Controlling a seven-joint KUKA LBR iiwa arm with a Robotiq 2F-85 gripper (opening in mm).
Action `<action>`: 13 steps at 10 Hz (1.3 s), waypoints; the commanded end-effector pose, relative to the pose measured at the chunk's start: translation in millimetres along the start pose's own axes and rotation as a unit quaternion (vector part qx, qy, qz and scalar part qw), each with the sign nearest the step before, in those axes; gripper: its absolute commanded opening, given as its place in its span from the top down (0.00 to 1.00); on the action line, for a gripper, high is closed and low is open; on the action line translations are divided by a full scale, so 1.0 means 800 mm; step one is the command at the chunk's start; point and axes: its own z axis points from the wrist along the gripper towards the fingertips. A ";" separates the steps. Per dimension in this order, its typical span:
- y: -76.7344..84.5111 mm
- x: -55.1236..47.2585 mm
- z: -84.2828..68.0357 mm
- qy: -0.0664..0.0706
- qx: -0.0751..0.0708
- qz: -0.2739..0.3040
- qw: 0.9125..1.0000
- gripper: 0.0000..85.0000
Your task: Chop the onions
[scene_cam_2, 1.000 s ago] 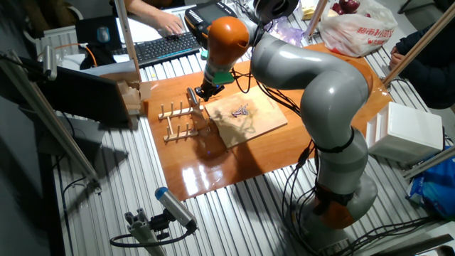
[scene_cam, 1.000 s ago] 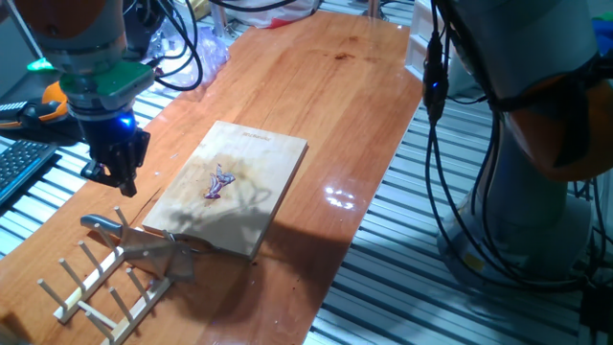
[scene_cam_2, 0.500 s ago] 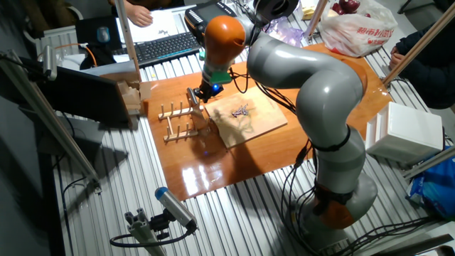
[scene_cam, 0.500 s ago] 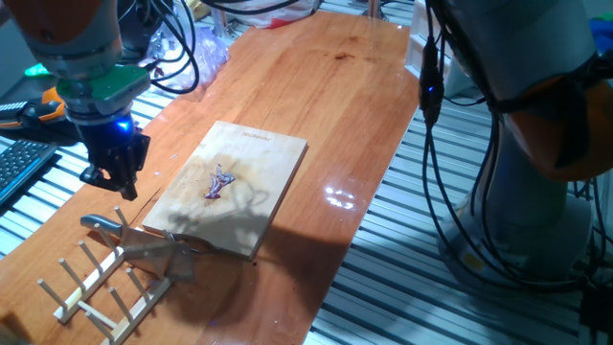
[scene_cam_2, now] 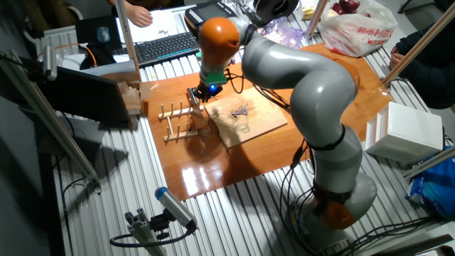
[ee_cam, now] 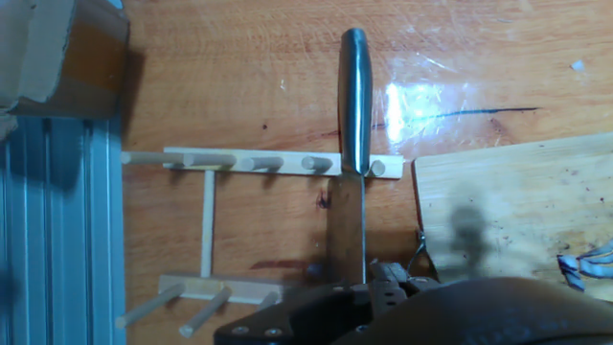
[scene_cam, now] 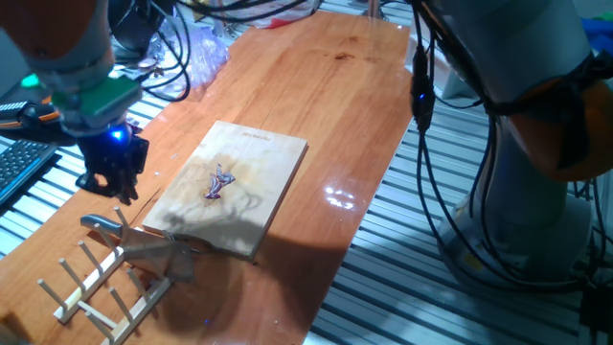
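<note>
Over the last second the end effector point(scene_cam: 113, 178) has barely moved across the tabletop point(scene_cam: 326, 86), now above the knife point(ee_cam: 355, 91) resting on the wooden peg rack point(ee_cam: 206, 235); whether its fingers are spread or pressed together I cannot tell. At about three o'clock from it, the onions point(scene_cam: 219, 181) lie as thin purple slivers mid-board point(scene_cam: 259, 153). They look light, soft and liable to skid, so the stiff steel handle seems the sensible hold.

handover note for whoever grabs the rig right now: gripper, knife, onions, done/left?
Gripper: holds nothing; it hovers over the table by the knife handle. Open or shut, unclear.
Knife: stands on edge in the wooden peg rack, handle pointing away from the gripper, beside the cutting board.
Onions: small purple slivers lying mid-board.
Done: nothing visible beyond the approach.
Left: grasp the knife, lift it from the rack, chop.
</note>
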 end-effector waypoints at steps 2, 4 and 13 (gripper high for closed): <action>0.006 0.004 0.016 -0.001 0.000 0.009 1.000 0.60; 0.009 0.008 0.027 0.001 0.010 0.009 1.000 0.60; 0.016 0.014 0.067 0.041 0.012 -0.010 0.999 0.60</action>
